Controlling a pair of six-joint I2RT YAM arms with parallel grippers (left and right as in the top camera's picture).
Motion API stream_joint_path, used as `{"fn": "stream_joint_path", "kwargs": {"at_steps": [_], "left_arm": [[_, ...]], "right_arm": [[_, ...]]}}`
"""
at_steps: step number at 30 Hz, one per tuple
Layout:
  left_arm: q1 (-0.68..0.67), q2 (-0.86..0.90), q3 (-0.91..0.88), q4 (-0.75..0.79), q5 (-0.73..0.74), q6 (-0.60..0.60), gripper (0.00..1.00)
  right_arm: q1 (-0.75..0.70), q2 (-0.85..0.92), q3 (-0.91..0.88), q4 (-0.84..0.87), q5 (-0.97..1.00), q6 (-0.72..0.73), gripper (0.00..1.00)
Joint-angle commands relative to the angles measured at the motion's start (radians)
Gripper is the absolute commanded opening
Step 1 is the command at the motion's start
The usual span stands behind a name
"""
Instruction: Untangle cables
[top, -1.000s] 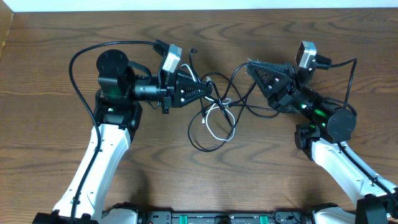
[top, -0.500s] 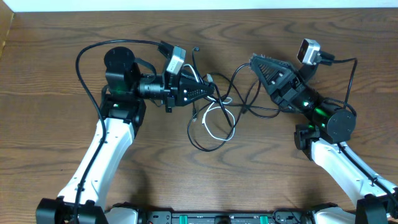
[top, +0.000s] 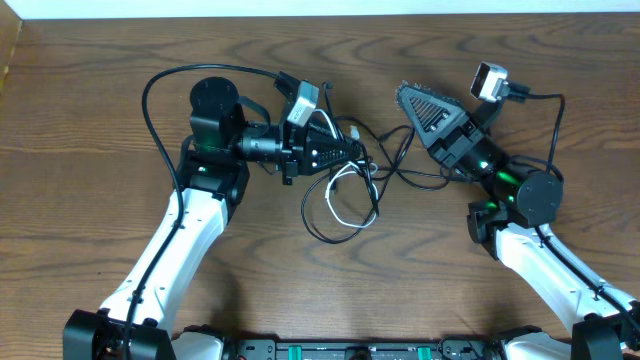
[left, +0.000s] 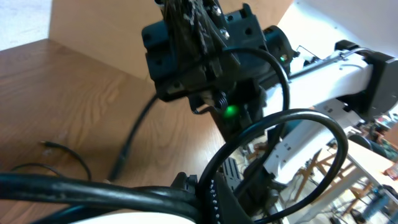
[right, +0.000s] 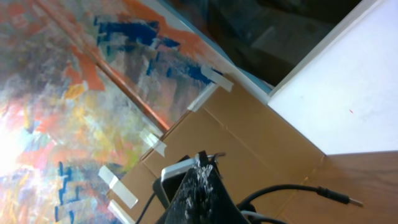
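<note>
Black and white cables (top: 357, 170) are heaped mid-worktop (top: 100, 100), stretched roughly from 7 to 1 o'clock. The left tool (top: 352, 150) is nearer and is seen clamped on a strand at the heap's 12 o'clock. The right tool (top: 404, 92) is closed at 2 o'clock, and any grip cannot be told.

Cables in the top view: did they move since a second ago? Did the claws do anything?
The left claw slid right, toward the right claw, and dragged the top of the cables along, so the strands bunched closer. The right claw tipped a little farther away. Both claws stayed shut, the left one seemingly gripping the cables. The bottom loop stayed put.
</note>
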Motion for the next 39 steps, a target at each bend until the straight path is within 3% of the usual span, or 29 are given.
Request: {"fn": "stream_joint_path", "kwargs": {"at_steps": [1, 6, 15, 26, 33, 36, 39], "left_arm": [[-0.011, 0.002, -0.003, 0.003, -0.035, 0.014, 0.07], [-0.011, 0.002, -0.003, -0.003, -0.065, 0.013, 0.07], [-0.011, 0.002, -0.003, -0.127, -0.305, 0.018, 0.07], [-0.011, 0.002, -0.003, -0.142, -0.363, 0.013, 0.07], [-0.011, 0.002, -0.003, -0.152, -0.364, -0.017, 0.07], [-0.003, 0.001, -0.003, -0.152, -0.364, -0.084, 0.07], [0.014, 0.0, -0.003, -0.152, -0.365, -0.124, 0.07]], "right_arm": [[0.011, -0.006, 0.008, -0.022, 0.017, -0.045, 0.01], [0.011, -0.006, 0.008, -0.043, 0.017, -0.043, 0.01], [0.018, -0.006, 0.008, -0.017, 0.018, -0.005, 0.01], [0.041, -0.006, 0.008, -0.022, 0.014, 0.02, 0.01], [0.067, -0.006, 0.008, -0.125, 0.018, -0.077, 0.01], [0.04, -0.006, 0.008, -0.185, 0.017, -0.132, 0.01], [0.003, -0.006, 0.008, -0.193, -0.007, -0.166, 0.11]]}}
